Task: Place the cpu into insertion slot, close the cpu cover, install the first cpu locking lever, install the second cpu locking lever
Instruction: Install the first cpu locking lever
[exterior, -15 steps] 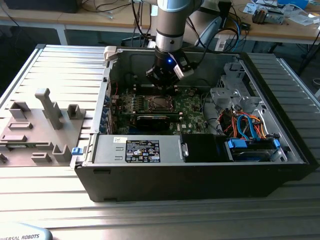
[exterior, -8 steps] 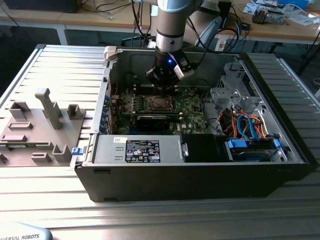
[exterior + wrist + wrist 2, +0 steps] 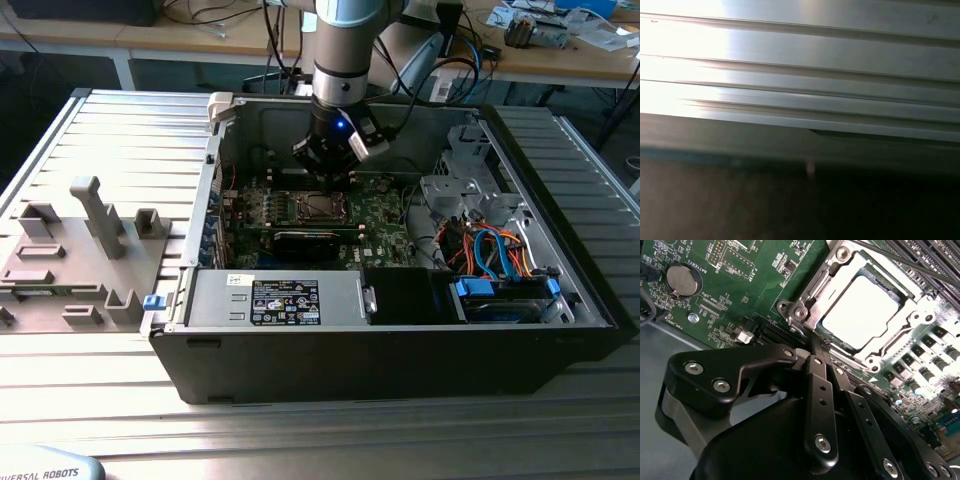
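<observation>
In the second wrist view the cpu (image 3: 860,312) sits in the insertion slot (image 3: 832,347) with the cpu cover (image 3: 815,292) down around it and the gripper (image 3: 822,352) pinched shut just beside it — the exterior view adds the open computer case (image 3: 400,355) with the arm (image 3: 345,60) reaching in over the green motherboard (image 3: 385,215).

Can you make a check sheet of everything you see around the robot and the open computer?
Surface: ribbed metal table holding the open computer case.
Job's things: cpu sits in the insertion slot; cpu cover closed over its edges.
Clutter: grey fixture blocks at the exterior view's left.
Grippers: gripper beside the socket's corner.
Cables: blue and orange cables inside the case.
Surroundings: wooden benches behind.
</observation>
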`<action>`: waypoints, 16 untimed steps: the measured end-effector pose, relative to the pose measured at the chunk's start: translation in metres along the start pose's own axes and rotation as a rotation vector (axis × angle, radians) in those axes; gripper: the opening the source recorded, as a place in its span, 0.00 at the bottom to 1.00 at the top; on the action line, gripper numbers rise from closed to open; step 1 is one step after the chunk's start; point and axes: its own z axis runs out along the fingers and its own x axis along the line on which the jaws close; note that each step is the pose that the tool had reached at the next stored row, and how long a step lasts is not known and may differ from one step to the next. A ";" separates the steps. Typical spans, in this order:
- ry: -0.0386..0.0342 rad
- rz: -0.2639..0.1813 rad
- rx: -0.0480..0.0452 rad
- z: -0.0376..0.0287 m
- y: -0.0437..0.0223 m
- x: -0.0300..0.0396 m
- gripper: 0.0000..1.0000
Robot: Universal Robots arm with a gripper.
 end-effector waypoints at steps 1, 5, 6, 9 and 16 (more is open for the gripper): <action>0.0004 0.000 0.0004 0.0004 -0.0001 -0.0007 0.11; 0.0004 -0.001 0.0009 0.0015 0.0003 -0.0030 0.11; 0.0001 -0.001 0.0005 0.0019 0.0009 -0.0035 0.11; 0.0001 -0.002 0.0001 0.0019 0.0014 -0.0038 0.11; -0.0006 -0.002 -0.0001 -0.0077 0.0000 -0.0037 0.11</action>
